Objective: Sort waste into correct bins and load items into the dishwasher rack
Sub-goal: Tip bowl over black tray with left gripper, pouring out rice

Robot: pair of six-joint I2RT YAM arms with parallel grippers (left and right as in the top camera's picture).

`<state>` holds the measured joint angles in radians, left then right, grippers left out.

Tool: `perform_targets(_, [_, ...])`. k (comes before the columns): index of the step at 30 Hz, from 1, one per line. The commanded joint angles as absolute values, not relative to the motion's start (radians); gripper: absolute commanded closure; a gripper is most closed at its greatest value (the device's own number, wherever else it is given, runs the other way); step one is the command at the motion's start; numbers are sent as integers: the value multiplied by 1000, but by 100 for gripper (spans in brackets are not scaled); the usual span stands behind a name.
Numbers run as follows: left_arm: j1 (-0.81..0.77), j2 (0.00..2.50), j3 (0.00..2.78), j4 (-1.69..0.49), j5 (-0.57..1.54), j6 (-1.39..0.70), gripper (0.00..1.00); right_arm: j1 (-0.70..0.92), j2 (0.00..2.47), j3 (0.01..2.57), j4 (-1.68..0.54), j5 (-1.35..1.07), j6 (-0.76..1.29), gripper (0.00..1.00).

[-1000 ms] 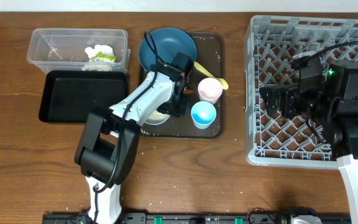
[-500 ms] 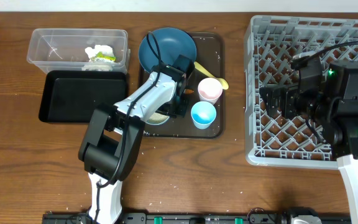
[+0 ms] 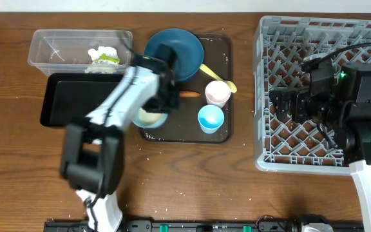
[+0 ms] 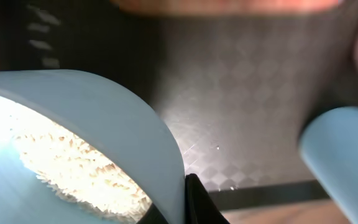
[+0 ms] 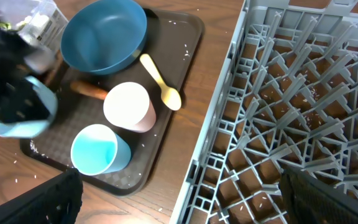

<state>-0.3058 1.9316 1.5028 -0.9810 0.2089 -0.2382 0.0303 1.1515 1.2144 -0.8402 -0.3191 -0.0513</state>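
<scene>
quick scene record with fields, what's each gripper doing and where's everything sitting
left gripper: shut on the rim of the light blue bowl
bowl contents: rice
right gripper: open, holding nothing, over the dishwasher rack
brown tray: dark blue plate, pink cup, small blue cup, yellow spoon, orange stick
clear tub: crumpled paper inside

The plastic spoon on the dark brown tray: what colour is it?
A yellow plastic spoon, clearest in the right wrist view.
</scene>
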Motion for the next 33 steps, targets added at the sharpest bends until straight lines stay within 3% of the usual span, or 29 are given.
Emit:
perform_targets(1, [-216,1840,1540,-989,305,-252,94,27,1152,1229,-838,-330,-38,1])
perform_targets(21, [389,1858,1520,-915,835,-77,93,27,1152,1229,-837,-330,-38,1])
perform_targets(33, [540,2023,1520,-876,1303,-54,94,27,1152,1229,-839,-330,-38,1])
